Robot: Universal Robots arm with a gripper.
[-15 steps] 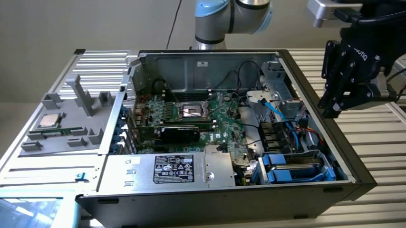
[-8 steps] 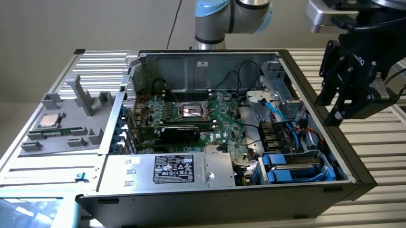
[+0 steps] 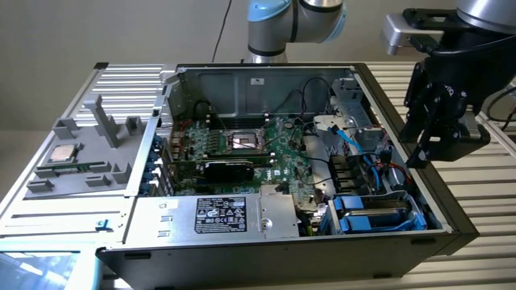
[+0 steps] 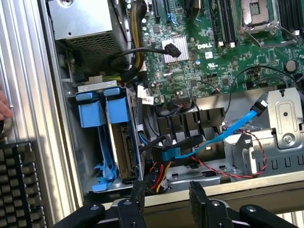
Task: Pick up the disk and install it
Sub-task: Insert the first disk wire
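The disk sits on edge in the drive bay at the case's near corner on the exterior view's right, held in its blue carrier. In the wrist view the disk shows its metal side between blue carrier rails, with a second blue carrier beside it. My gripper hangs above the case wall just beyond the bay. In the wrist view my gripper is open, its black fingers apart with nothing between them, and it is clear of the disk.
The open computer case holds the motherboard, a labelled power-supply box and a blue cable over a metal cage. A grey tray with a CPU chip lies at the exterior view's left. A keyboard and a person's hand lie outside the case.
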